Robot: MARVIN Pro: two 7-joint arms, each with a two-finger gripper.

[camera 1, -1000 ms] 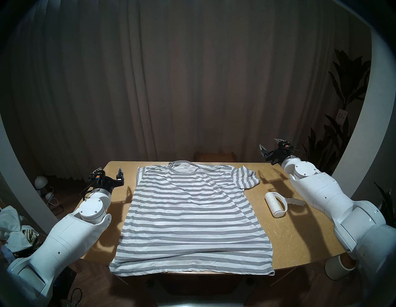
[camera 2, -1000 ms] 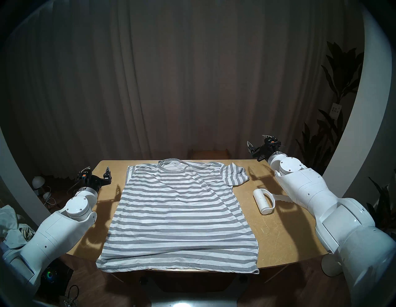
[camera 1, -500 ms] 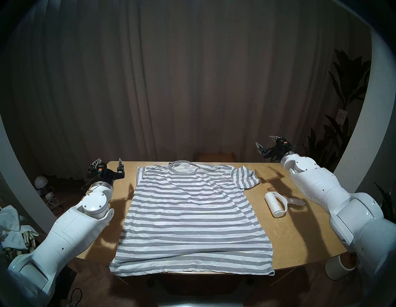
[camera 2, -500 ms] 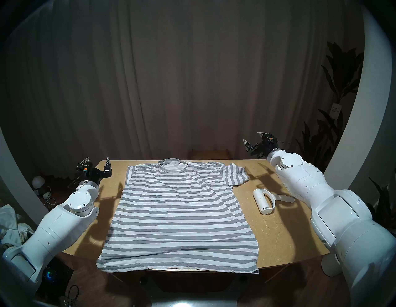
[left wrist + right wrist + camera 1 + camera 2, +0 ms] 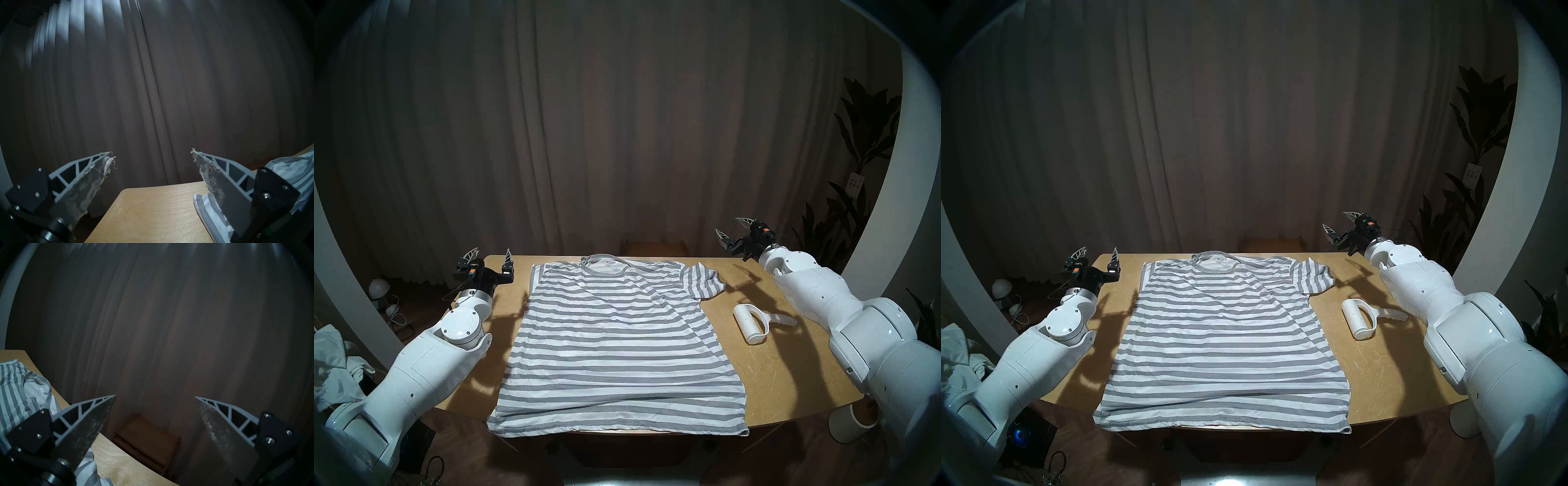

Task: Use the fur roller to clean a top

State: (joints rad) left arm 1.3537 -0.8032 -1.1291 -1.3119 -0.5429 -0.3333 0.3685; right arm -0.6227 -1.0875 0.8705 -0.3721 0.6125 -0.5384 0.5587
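Note:
The grey and white striped T-shirt (image 5: 616, 342) (image 5: 1222, 339) lies flat on the wooden table (image 5: 789, 373), collar at the far edge. Parts of it show in the left wrist view (image 5: 212, 208) and the right wrist view (image 5: 15, 389). The white fur roller (image 5: 755, 322) (image 5: 1363, 320) lies on the table to the right of the shirt, handle pointing right. My left gripper (image 5: 492, 254) (image 5: 152, 154) is open and empty above the table's far left corner. My right gripper (image 5: 729, 226) (image 5: 155, 396) is open and empty, raised above the far right corner, behind the roller.
A dark curtain hangs behind the table. A low wooden stool (image 5: 149, 433) stands behind the far edge. Crumpled whitish cloths (image 5: 334, 359) lie on the floor at left. A white bin (image 5: 850, 424) stands at the front right, plants (image 5: 857, 135) at right.
Both arms have moved a little. The right gripper moved to the left. The left gripper rose slightly. The shirt and the roller have not moved.

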